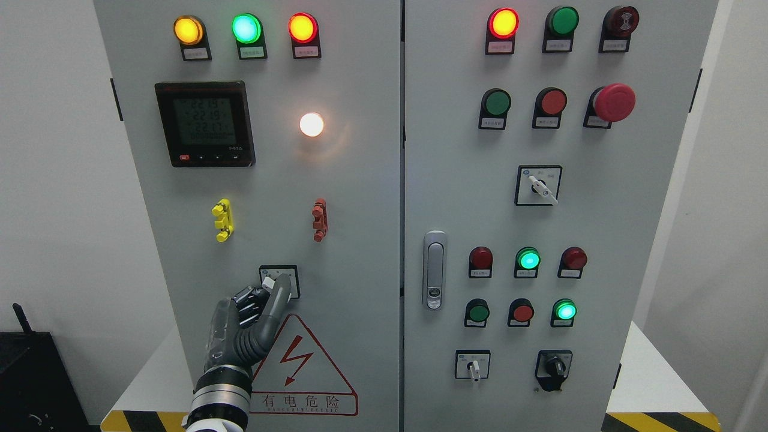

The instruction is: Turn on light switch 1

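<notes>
A small rotary switch on a square white plate [294, 273] sits low on the left cabinet door [360, 210]. My left hand [267, 292] comes up from the bottom edge and is on this switch. Its thumb [281, 294] lies over the knob and its other fingers [247, 298] are curled at the knob's left side. The knob itself is partly hidden by the hand. A round white lamp [311, 124] higher on the same door is lit. My right hand is out of view.
The left door also has a digital meter [205, 123], yellow [223, 219] and red [320, 219] clips, and a warning triangle [300, 366]. The right door [648, 210] carries lamps, push buttons, a red emergency button [614, 102], rotary switches and a door handle [434, 270].
</notes>
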You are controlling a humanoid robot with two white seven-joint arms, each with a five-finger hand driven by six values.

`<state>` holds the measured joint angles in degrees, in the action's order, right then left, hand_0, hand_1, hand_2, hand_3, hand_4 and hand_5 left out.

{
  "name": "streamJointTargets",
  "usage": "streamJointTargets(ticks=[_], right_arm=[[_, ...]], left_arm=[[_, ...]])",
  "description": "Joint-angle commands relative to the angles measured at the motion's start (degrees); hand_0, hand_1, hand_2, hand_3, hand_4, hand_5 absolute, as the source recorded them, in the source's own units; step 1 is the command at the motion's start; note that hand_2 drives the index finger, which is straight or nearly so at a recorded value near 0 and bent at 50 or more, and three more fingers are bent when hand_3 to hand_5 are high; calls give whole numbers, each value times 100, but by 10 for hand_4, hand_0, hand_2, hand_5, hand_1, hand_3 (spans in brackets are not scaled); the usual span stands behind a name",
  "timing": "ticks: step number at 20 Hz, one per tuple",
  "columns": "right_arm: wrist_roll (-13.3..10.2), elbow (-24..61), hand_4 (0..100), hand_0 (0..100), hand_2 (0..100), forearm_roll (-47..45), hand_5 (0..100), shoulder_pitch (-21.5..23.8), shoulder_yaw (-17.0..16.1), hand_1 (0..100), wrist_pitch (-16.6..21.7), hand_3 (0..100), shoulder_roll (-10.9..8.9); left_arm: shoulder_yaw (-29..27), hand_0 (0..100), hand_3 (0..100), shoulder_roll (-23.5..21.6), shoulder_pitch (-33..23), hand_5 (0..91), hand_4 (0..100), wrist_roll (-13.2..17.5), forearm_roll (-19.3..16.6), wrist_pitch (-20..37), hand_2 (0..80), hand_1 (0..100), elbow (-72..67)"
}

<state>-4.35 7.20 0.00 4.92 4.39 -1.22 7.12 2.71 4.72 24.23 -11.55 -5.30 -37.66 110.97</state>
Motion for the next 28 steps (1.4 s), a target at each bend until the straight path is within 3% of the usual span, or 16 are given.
streamJointTargets(ticks=[1,6,12,17,20,23,24,28], right_arm=[[4,0,0,0,0,-141,0,0,0,0,-1,0,0],[4,0,0,0,0,-141,0,0,0,0,-1,0,0],[4,0,0,0,0,-141,0,0,0,0,-1,0,0],[4,0,0,0,0,-141,0,0,0,0,-1,0,0],[4,0,0,0,0,-141,0,0,0,0,7,0,0],[4,0,0,0,0,-141,0,0,0,0,-1,0,0],[4,0,0,0,0,-141,0,0,0,0,-1,0,0],[4,0,0,0,0,-141,0,0,0,0,-1,0,0]], left_arm=[[-16,179,871,11,-146,851,923,-5,-6,57,630,405,65],[-68,174,874,11,-366,854,924,4,2,197,635,401,215],[-86,170,878,11,-858,856,926,4,2,812,638,389,399],[-217,167,890,2,-1990,843,962,56,55,2278,621,368,355],[-297,171,922,2,-2912,799,953,372,73,3524,593,350,146],[-752,175,916,-111,-3582,701,912,829,239,5053,556,294,-573],[-824,170,882,-190,-3757,622,871,952,362,5485,527,271,-872],[-1035,154,770,-375,-4207,468,754,1147,591,6682,452,212,-2339]])
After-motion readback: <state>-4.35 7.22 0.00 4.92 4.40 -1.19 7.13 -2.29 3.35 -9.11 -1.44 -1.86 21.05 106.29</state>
